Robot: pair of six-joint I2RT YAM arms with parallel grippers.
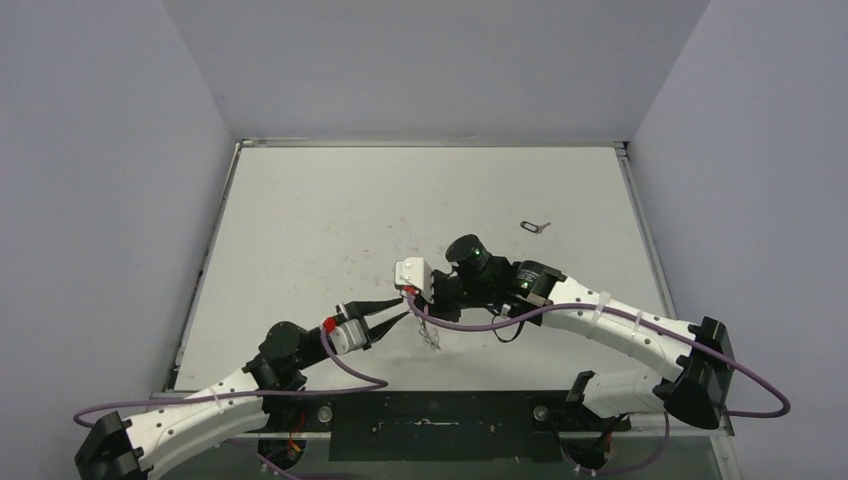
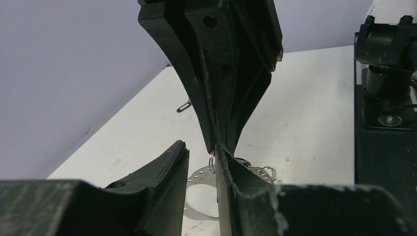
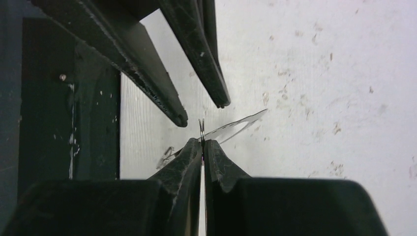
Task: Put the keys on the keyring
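Observation:
The keyring (image 1: 430, 337) hangs above the table's near middle, held by one tiny silver ring (image 3: 201, 128) on which my right gripper (image 3: 202, 141) is shut. In the left wrist view that ring (image 2: 212, 162) shows just below the right gripper (image 2: 216, 146), and the oval loop (image 2: 200, 173) and more small rings lie beneath. My left gripper (image 2: 200, 147) is open, its fingertips either side of the held ring and its right finger close against it. From the right wrist the left gripper (image 3: 202, 112) points down over the ring. The keys (image 1: 535, 226) lie on the table to the far right, also seen as keys (image 2: 184, 106) in the left wrist view.
White table (image 1: 330, 220) with scuff marks, walled by grey panels on three sides. A black mounting strip (image 1: 430, 420) runs along the near edge between the arm bases. Purple cables (image 1: 470, 325) loop off both arms.

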